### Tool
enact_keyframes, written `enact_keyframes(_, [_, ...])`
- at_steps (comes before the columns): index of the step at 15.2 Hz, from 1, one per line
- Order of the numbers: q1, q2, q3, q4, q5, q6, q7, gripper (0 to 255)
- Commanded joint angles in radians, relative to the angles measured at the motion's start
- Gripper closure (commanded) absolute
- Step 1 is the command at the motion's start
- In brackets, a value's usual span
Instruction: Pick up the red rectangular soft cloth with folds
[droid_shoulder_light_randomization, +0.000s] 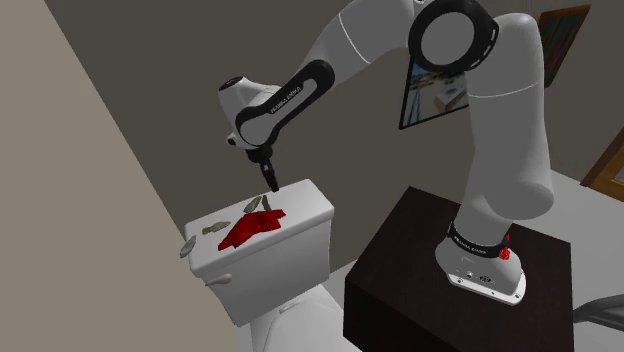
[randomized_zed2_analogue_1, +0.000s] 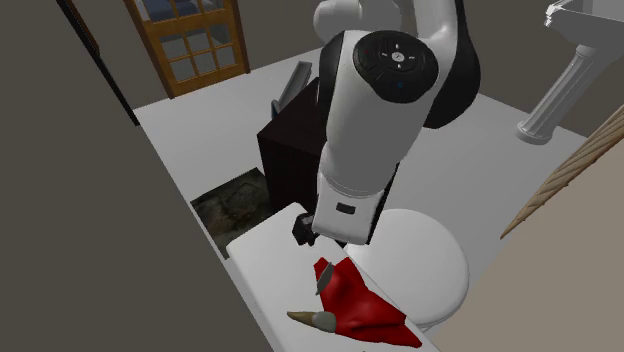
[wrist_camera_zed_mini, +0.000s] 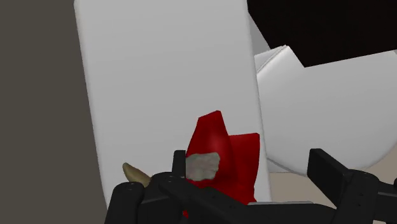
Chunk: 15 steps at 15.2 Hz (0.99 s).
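The red folded cloth (droid_shoulder_light_randomization: 252, 228) lies crumpled on the white toilet tank lid (droid_shoulder_light_randomization: 312, 203), toward the lid's middle. In the second exterior view the cloth (randomized_zed2_analogue_1: 362, 300) spreads over the near end of the lid. A small grey lump (wrist_camera_zed_mini: 202, 165) rests on the cloth (wrist_camera_zed_mini: 229, 153). My black gripper (droid_shoulder_light_randomization: 270, 181) hangs a short way above the lid, just beyond the cloth's far edge and not touching it. In the wrist view the gripper (wrist_camera_zed_mini: 252, 168) is open, its fingers standing apart with the cloth below and between them.
Several small grey and tan shell-like pieces (droid_shoulder_light_randomization: 212, 229) lie along the lid near the wall (droid_shoulder_light_randomization: 70, 180); a tan pointed one (randomized_zed2_analogue_1: 310, 320) sits beside the cloth. The toilet seat (randomized_zed2_analogue_1: 430, 255) lies below the tank. The dark stand (droid_shoulder_light_randomization: 420, 260) is close by.
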Motion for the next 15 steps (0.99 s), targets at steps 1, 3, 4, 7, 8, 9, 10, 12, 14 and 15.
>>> enact_keyframes(1, [0.02, 0.066, 0.014, 0.061, -0.016, 0.009, -0.017, 0])
enact_keyframes(3, [0.037, 0.127, 0.026, 0.122, -0.032, 0.014, -0.039, 0])
enact_keyframes(4, [0.046, 0.157, 0.031, 0.152, -0.04, 0.015, -0.05, 0])
enact_keyframes(7, [0.076, 0.249, 0.047, 0.248, -0.065, 0.017, -0.083, 0])
enact_keyframes(8, [0.087, 0.279, 0.051, 0.282, -0.073, 0.016, -0.095, 0])
enact_keyframes(9, [0.098, 0.31, 0.056, 0.315, -0.082, 0.015, -0.106, 0])
enact_keyframes(10, [0.109, 0.341, 0.06, 0.35, -0.09, 0.013, -0.118, 0])
enact_keyframes(12, [0.132, 0.403, 0.069, 0.421, -0.107, 0.008, -0.143, 0])
enact_keyframes(14, [0.157, 0.466, 0.077, 0.496, -0.123, 0.0, -0.168, 0])
enact_keyframes(15, [0.17, 0.498, 0.08, 0.535, -0.13, -0.004, -0.182, 0])
